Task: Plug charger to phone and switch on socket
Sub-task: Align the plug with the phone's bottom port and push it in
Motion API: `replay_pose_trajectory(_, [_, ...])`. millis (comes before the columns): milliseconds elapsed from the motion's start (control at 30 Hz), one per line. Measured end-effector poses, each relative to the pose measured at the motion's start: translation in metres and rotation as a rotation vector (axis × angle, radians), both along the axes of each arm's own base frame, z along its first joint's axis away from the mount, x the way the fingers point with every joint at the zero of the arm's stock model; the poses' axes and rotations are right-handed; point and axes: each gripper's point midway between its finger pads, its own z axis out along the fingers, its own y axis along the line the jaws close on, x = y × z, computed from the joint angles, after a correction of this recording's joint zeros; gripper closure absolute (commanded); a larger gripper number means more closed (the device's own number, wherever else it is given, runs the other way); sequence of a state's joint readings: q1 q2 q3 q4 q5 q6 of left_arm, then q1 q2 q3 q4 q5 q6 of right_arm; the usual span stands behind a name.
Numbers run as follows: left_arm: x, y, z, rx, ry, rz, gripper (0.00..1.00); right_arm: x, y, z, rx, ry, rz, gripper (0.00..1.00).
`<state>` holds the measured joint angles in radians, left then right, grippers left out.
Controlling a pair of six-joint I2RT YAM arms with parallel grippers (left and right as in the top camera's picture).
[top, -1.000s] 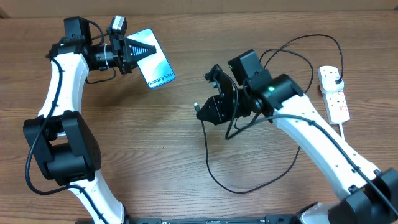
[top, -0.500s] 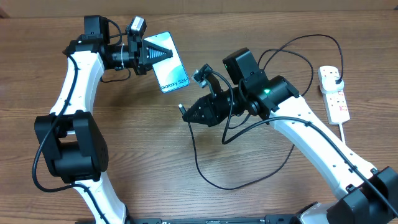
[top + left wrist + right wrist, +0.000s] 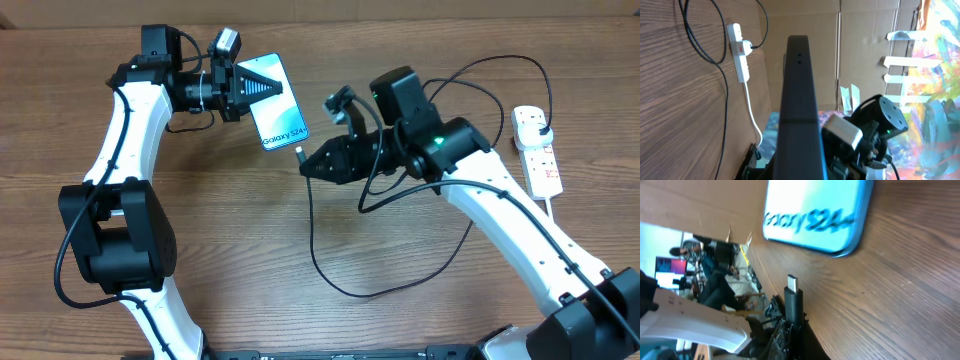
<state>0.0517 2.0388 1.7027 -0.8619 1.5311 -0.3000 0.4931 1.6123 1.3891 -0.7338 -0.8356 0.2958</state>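
My left gripper (image 3: 243, 88) is shut on the phone (image 3: 276, 100), a slim blue-screened slab reading "Galaxy S24", held above the table's back left. In the left wrist view the phone's dark edge (image 3: 799, 95) faces the camera. My right gripper (image 3: 318, 163) is shut on the charger's connector (image 3: 300, 153), its tip just below the phone's lower end, a small gap between them. In the right wrist view the connector (image 3: 792, 292) points up at the phone (image 3: 815, 215). The charger cable (image 3: 330, 260) loops over the table to a plug in the socket (image 3: 535, 148) at far right.
The socket's thick white cord (image 3: 570, 235) runs down the right side. The black cable arcs behind my right arm near the back edge (image 3: 500, 62). In the left wrist view the socket (image 3: 741, 52) lies on the wood with cardboard behind.
My left gripper has carried the phone right. My right gripper has brought the connector left and up, close to the phone's lower end.
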Motion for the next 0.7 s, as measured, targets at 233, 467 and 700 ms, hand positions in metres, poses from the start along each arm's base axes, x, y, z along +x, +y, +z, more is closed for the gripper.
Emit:
replay_pose_trajectory(233, [-0.001,-0.002,0.0,-0.001,0.015,-0.003,0.96,0.003,-0.003,0.0,-0.003,0.012,-0.018,0.96])
replay_pose_trajectory(467, [-0.004,-0.011,0.0,-0.003,0.014,-0.026,0.96,0.002,-0.003,-0.001,-0.004,0.018,-0.02,0.96])
replay_pose_trajectory(700, [-0.005,-0.014,0.0,-0.003,0.014,-0.033,0.96,0.002,-0.003,-0.002,-0.007,0.024,-0.02,0.96])
